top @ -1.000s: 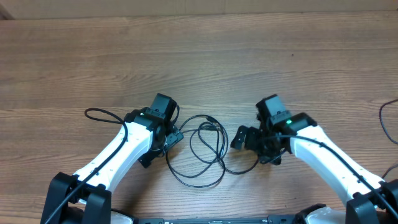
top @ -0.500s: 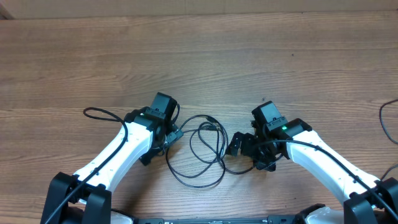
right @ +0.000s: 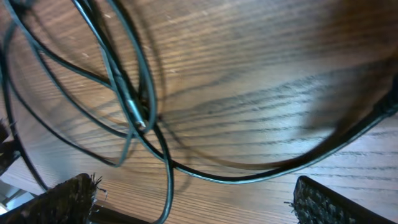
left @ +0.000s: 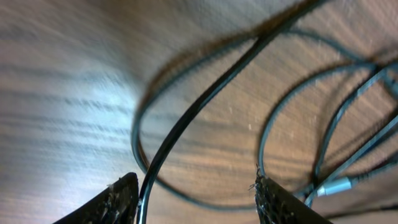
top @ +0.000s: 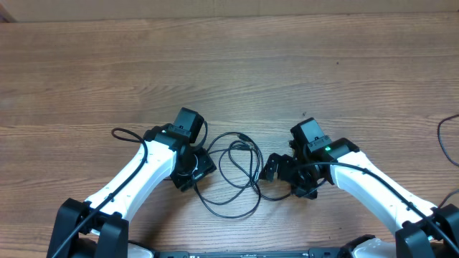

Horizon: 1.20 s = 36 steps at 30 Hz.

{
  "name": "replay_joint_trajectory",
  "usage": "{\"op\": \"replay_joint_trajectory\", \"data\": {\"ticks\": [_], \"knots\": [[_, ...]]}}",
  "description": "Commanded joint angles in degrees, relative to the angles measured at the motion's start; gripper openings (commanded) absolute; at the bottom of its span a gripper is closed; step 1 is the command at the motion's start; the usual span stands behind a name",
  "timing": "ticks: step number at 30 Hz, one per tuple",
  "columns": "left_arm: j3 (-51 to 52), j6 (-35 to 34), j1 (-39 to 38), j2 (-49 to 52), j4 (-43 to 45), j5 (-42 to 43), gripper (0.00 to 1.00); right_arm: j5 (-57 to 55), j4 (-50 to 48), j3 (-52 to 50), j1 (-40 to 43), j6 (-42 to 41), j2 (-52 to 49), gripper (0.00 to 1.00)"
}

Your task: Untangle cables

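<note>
I am working with two arms over one wooden table (top: 229, 64), and the cables (top: 254, 188) are lying in one loose tangle on it between my two grippers. From overhead I am counting about three overlapping loops, but I cannot tell how many separate cords are making them. I am seeing one silvery plug (left: 336, 185) in the left wrist view, lying flat on the wood at the lower right, and one silvery plug (right: 138, 118) in the right wrist view, where several strands are crossing. I cannot tell whether these are the same plug. My left gripper (top: 192, 170) is sitting at the left edge of the tangle, low over the table. Its two fingers are standing partly apart, and one cord (left: 205, 102) is running between them, close against the left finger (left: 118, 199) and apart from the other. Nothing is being pinched there. My right gripper (top: 287, 178) is hanging at the right edge of the tangle with its two fingers spread wide and gripping nothing. In its wrist view one cord (right: 249, 176) is curving across the gap ahead of the fingertips, and the crossing strands are lying off to the left.
</note>
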State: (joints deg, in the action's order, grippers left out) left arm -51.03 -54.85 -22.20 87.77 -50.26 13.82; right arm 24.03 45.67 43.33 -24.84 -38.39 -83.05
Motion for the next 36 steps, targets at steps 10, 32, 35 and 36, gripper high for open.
{"op": "replay_joint_trajectory", "data": {"ticks": [10,32,35,36], "knots": [[-0.37,-7.17,-11.23,3.13,-2.14,-8.28,0.35,0.48,-0.17,-1.77,-0.24,-0.20,0.09,1.00],[-51.32,6.43,-8.24,-12.48,-25.29,-30.67,0.04,-0.57,-0.68,-1.81,-0.24,0.76,0.09,1.00],[-54.12,6.93,-8.24,-13.68,-22.47,-30.69,0.04,2.56,-1.36,-1.81,-0.24,4.02,0.09,1.00],[-54.23,7.50,-8.24,-14.01,-21.16,-30.64,0.04,4.74,-1.81,-1.81,-0.24,5.73,0.09,1.00]]}}
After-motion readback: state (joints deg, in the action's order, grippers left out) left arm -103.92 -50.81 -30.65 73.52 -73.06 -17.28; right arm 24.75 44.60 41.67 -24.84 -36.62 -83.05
